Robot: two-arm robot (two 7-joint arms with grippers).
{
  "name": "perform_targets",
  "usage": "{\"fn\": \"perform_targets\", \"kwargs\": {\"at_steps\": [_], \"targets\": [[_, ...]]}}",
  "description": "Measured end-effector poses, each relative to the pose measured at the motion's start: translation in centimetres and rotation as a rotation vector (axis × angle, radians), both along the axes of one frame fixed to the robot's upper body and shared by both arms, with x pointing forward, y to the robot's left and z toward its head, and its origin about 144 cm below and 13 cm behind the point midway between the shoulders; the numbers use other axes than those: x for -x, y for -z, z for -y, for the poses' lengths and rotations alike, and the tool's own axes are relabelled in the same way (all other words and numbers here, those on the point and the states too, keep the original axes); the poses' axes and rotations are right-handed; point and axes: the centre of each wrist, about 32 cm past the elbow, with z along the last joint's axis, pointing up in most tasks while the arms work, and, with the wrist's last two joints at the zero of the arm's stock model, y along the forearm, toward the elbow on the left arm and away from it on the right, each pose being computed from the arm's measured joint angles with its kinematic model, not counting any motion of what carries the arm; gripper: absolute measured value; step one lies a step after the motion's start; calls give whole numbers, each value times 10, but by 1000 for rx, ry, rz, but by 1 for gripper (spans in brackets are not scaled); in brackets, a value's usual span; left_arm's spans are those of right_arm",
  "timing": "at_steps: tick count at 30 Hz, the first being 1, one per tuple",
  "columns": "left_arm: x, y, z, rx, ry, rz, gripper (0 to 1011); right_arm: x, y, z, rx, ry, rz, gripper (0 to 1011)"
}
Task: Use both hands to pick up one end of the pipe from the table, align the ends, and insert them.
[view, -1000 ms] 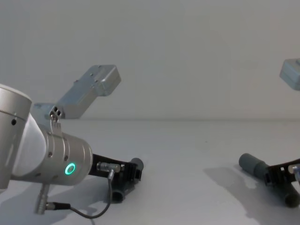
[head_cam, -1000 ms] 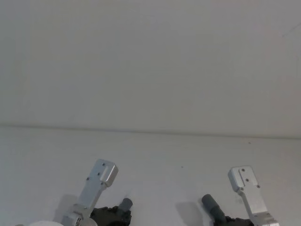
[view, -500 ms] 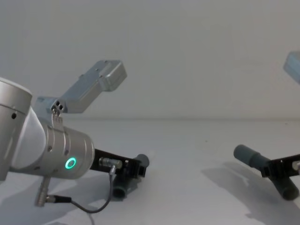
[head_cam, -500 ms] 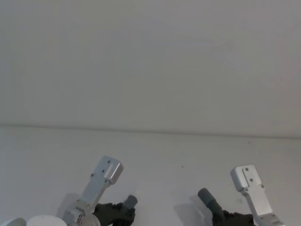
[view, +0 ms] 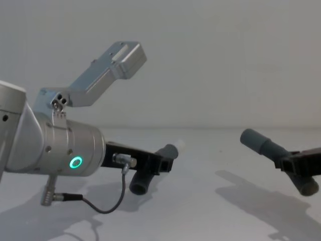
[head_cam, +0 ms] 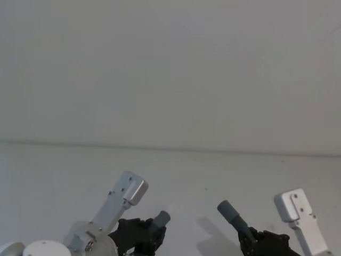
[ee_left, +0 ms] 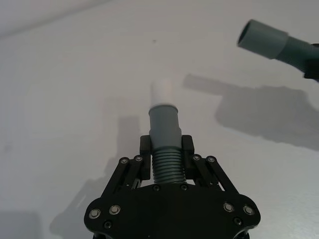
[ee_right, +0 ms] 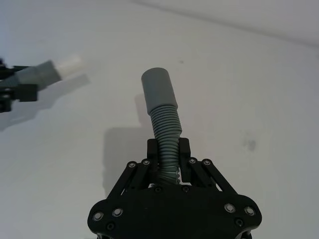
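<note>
Grey corrugated white-tipped hose piece (ee_left: 163,130) and hollow-cuffed hose piece (ee_right: 164,124) held aloft, ends tilted toward each other, well apart

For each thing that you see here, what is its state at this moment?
left gripper: shut on the white-tipped hose piece, raised above the table.
right gripper: shut on the hollow-cuffed hose piece, raised too.
white-tipped hose piece: held by its corrugated part, not inserted.
hollow-cuffed hose piece: held by its corrugated part, cuff open and apart from the white tip.
table: carries the shadows of both pieces.

wall (head_cam: 170,64): plain pale grey | table (head_cam: 42,170): matte white, meets wall | light: soft shadows
</note>
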Motion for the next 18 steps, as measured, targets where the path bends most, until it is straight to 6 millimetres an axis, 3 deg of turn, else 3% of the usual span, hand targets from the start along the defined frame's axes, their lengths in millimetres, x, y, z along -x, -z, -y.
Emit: {"fn": "perform_targets", "kwargs": {"at_steps": [18], "targets": [[6,-17,-19,-53,208,84,322,10,24,51,23,-243,167,215]]}}
